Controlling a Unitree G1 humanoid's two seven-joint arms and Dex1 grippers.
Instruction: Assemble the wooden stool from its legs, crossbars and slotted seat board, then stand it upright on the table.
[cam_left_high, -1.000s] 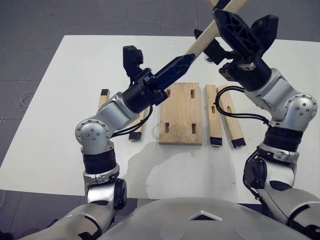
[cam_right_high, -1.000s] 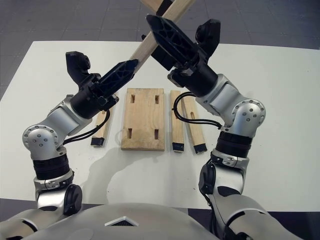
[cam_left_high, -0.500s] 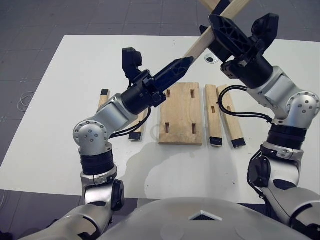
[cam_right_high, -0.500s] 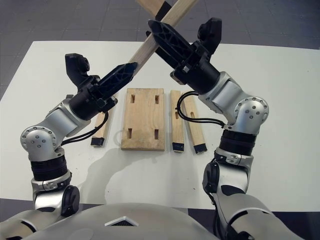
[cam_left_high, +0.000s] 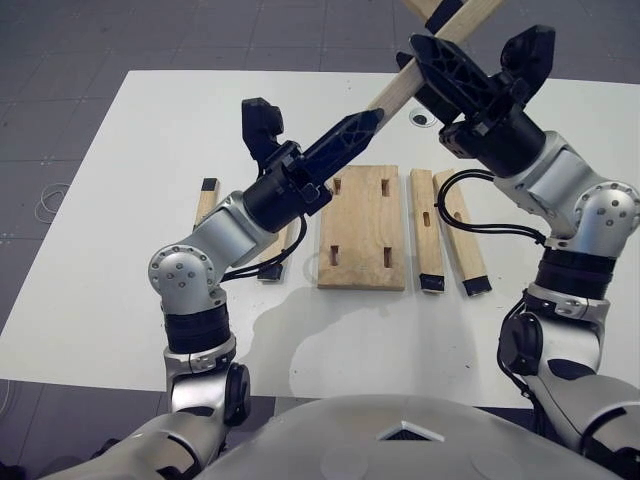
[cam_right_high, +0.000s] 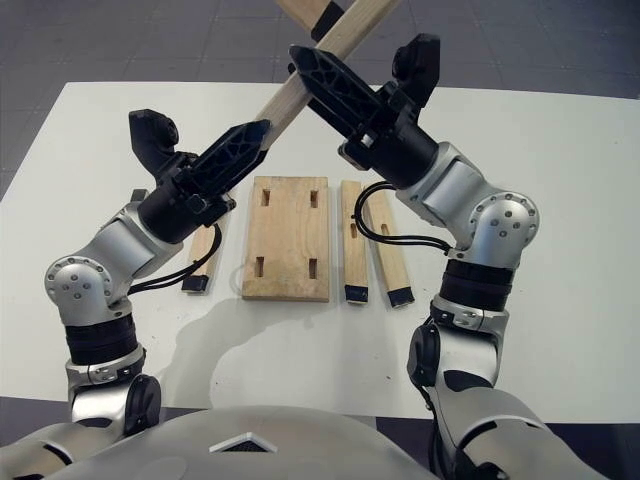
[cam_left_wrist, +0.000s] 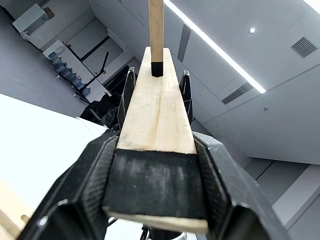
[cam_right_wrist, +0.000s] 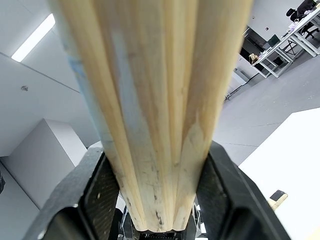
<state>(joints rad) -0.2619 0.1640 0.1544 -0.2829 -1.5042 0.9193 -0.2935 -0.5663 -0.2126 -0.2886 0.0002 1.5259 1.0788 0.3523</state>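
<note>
Both raised sticks ran off the top edge, so their far ends were cut off right about where they crossed. The left gripper (cam_left_high: 370, 121) was clamped on a leg (cam_left_high: 410, 78) slanting to the upper right. The right gripper (cam_left_high: 432, 58) squeezed the same leg, while the other stick (cam_right_wrist: 160, 100) leaned to the upper left. The seat board (cam_left_high: 362, 228) lay flat mid-table (cam_left_high: 120, 200), its long axis running up-frame. The left arm covered part of the loose pieces (cam_left_high: 272, 265) on its left.

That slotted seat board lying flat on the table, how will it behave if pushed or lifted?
The seat board looks like solid wood, so it is probably stiff and fairly hefty. Flat on the smooth white table, it would likely slide when pushed, not roll or tip. Lying flush, its edges may be awkward to grip.
</note>
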